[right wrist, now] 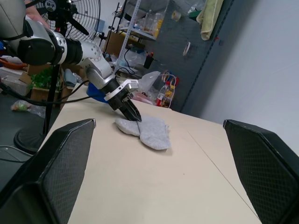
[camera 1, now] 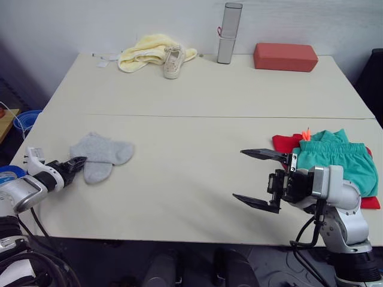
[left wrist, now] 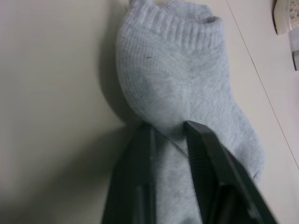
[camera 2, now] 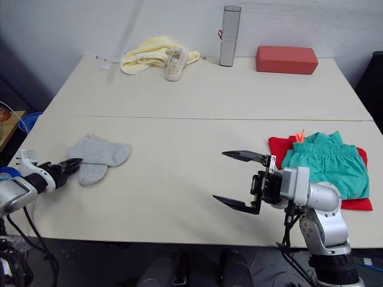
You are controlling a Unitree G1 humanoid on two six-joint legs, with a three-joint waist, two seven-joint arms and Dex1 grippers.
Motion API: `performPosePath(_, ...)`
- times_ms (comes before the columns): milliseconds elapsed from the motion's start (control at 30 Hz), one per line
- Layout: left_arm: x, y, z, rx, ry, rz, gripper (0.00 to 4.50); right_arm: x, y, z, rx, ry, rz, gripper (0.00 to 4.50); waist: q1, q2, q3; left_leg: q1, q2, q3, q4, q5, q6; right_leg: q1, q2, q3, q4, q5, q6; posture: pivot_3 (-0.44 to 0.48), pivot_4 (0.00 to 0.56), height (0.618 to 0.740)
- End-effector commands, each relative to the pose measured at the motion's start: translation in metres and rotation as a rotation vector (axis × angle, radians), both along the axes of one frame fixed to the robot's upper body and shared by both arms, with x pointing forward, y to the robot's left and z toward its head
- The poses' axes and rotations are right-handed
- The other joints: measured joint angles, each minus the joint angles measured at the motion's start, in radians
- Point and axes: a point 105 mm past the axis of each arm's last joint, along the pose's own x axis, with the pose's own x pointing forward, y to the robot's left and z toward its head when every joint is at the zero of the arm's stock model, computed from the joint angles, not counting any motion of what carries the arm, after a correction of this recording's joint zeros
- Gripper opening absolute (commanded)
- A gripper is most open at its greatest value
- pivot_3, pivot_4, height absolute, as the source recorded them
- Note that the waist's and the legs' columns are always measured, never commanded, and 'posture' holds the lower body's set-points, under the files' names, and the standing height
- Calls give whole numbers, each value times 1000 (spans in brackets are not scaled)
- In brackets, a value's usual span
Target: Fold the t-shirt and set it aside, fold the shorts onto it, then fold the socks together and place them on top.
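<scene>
The light grey socks [camera 1: 99,155] lie overlapping on the left part of the table [camera 1: 191,95]. My left gripper [camera 1: 76,162] is at their near edge, shut on a pinch of sock fabric; the left wrist view shows the socks [left wrist: 177,84] with cloth held between the two black fingers [left wrist: 201,144]. At the right, the folded teal shorts [camera 1: 332,158] rest on the folded red t-shirt [camera 1: 284,143], whose edges show around them. My right gripper [camera 1: 239,174] hovers just left of that pile, open wide and holding nothing.
Along the far edge lie a pale yellow cloth [camera 1: 146,51] with a beige sneaker [camera 1: 173,63] on it, an upright grey cylinder [camera 1: 228,33] and a red block [camera 1: 285,57]. A seam [camera 1: 191,116] crosses the tabletop.
</scene>
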Motion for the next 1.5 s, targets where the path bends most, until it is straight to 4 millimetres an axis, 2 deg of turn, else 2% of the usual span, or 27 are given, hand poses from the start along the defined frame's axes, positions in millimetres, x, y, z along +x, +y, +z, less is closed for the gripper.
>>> performPosePath(33, -9, -27, -37, -45, 135, -97, 49, -5, -3, 9, 6, -45, -21, 4500, 4, 0, 0, 0, 0, 0, 0, 0, 0, 0, 0, 0, 0, 0, 0, 0, 150, 740)
performPosePath(233, -7, -34, -36, -67, 102, -110, 49, -4, -5, 9, 9, -46, -45, 4500, 9, 0, 0, 0, 0, 0, 0, 0, 0, 0, 0, 0, 0, 0, 0, 0, 150, 740)
performPosePath(333, -10, -50, -27, -101, 57, -175, 49, -5, -6, 7, 7, -43, -49, 4500, 11, 0, 0, 0, 0, 0, 0, 0, 0, 0, 0, 0, -1, 0, 0, 0, 150, 740)
performPosePath(400, -17, -69, -25, -128, 54, -249, 49, -6, -7, 6, 1, -41, -52, 4500, 10, 0, 0, 0, 0, 0, 0, -1, 1, 0, 0, 0, -1, 0, 1, 0, 150, 740)
performPosePath(533, -29, -121, -25, -149, 26, -361, 49, -9, -10, 3, -20, -28, -51, 4500, 13, 3, 0, 0, 0, 1, -1, -2, 3, 2, 0, 1, -5, 2, 3, 0, 150, 740)
performPosePath(733, -36, -188, -16, -192, -45, -378, 49, -14, -19, -2, -67, -4, -59, 4500, 19, 5, -1, 2, -1, 1, 0, -3, 5, 12, -2, 2, -15, 6, 11, 0, 150, 740)
performPosePath(800, -37, -201, -13, -213, -51, -369, 49, -17, -22, -2, -76, 5, -64, 4500, 22, 5, -1, 3, -2, 1, 0, -4, 6, 15, -3, 2, -18, 7, 12, 0, 150, 740)
performPosePath(933, -43, -250, -11, -280, -35, -451, 49, -25, -30, -2, -113, 39, -74, 4500, 34, 4, 0, 3, -2, 3, 1, -5, 8, 17, -4, 1, -21, 8, 14, 0, 150, 740)
performPosePath(1067, -53, -277, -18, -262, -2, -547, 49, -29, -35, -2, -136, 67, -86, 4500, 47, 4, 0, 2, -2, 3, 1, -6, 10, 17, -3, 1, -23, 8, 14, 0, 150, 740)
performPosePath(1167, -55, -287, -18, -258, -4, -580, 49, -30, -38, -3, -138, 83, -100, 4500, 49, 5, -1, 2, -2, 3, 1, -6, 11, 17, -3, 0, -26, 8, 14, 0, 150, 740)
performPosePath(1333, -66, -288, -19, -217, -8, -689, 49, -30, -39, -8, -143, 117, -115, 4500, 49, 5, -1, 0, -2, 3, 1, -8, 14, 17, -3, 0, -29, 8, 14, 0, 150, 740)
performPosePath(1433, -72, -278, -26, -146, 6, -718, 638, -29, -35, -15, -143, 162, -126, 4500, 43, 5, -1, 0, -2, 3, 0, -9, 14, 16, -3, 0, -29, 7, 13, 0, 150, 740)
performPosePath(1500, -73, -262, -26, -96, -10, -709, 1191, -28, -30, -16, -128, 216, -129, 4500, 35, 5, -1, 0, -2, 3, -1, -10, 13, 15, -3, 0, -29, 7, 12, 0, 150, 740)
